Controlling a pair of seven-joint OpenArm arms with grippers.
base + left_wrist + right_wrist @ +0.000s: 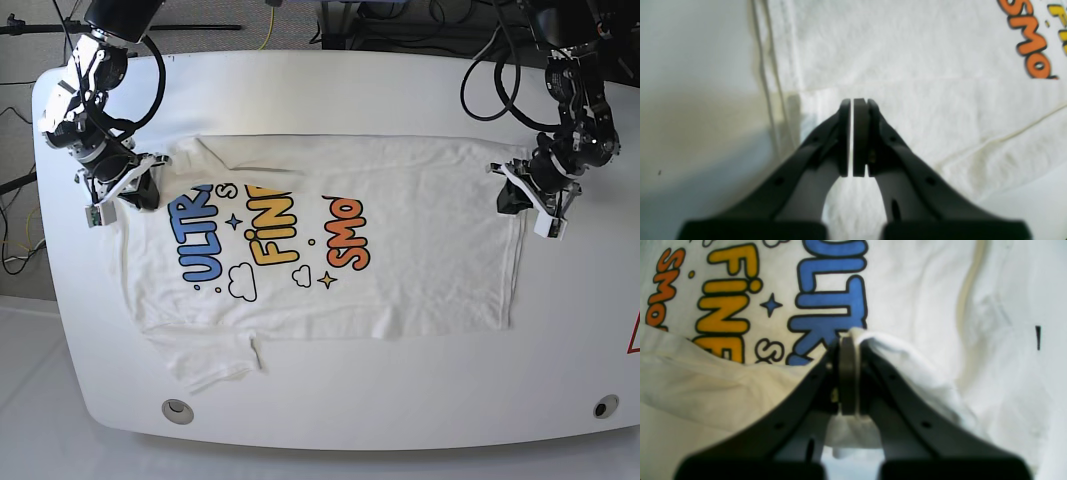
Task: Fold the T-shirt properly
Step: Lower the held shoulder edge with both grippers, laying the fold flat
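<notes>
Nearest the right wrist camera, the right gripper [848, 340] has its jaws pinched on a bunched fold of the T-shirt [400, 250], the white cloth spilling over one finger just beside the blue "ULTRA" print [830, 296]. In the left wrist view the left gripper [853, 101] is closed with only a hairline gap between its pads; no cloth shows between them, and it hangs over the hem end of the shirt near the cloth's edge.

The shirt lies print-up across the white table [560, 350], collar end toward the right arm, hem toward the left. The top edge already looks doubled over along the far side, while the near sleeve [215, 362] still sticks out toward the front of the table.

The step in hand appears to be a lengthwise fold. To do it well, both ends probably need carrying together at even height, so the left gripper would want a real hold on the hem corner first. Keep light tension between the arms to avoid a sag or wrinkle mid-span, and lay the edge down parallel to the opposite side, with the print kept flat
</notes>
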